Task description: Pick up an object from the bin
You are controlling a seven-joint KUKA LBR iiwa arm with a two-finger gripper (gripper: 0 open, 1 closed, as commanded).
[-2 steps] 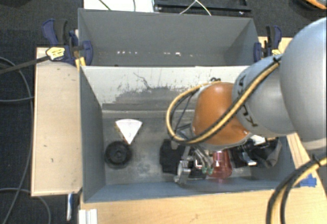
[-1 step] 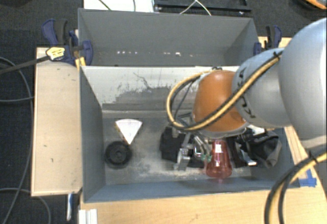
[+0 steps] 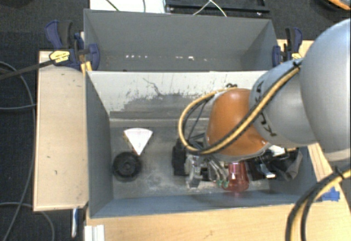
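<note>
You're at the grasp: gripper (image 3: 196,173) low in the bin (image 3: 100,141), its opening untellable; confirm a hold before lifting.

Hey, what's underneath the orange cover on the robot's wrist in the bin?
Poking out below the orange cover: the gripper and, beside it, a red thing near the front wall of the bin. Anything directly beneath the cover is hidden.

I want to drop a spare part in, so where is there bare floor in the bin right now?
Bare floor lies between the white cone and black disc on the left and the black block mid-bin, and along the front wall. The right is crowded: the end effector, a red thing and dark things heaped under the arm.
</note>
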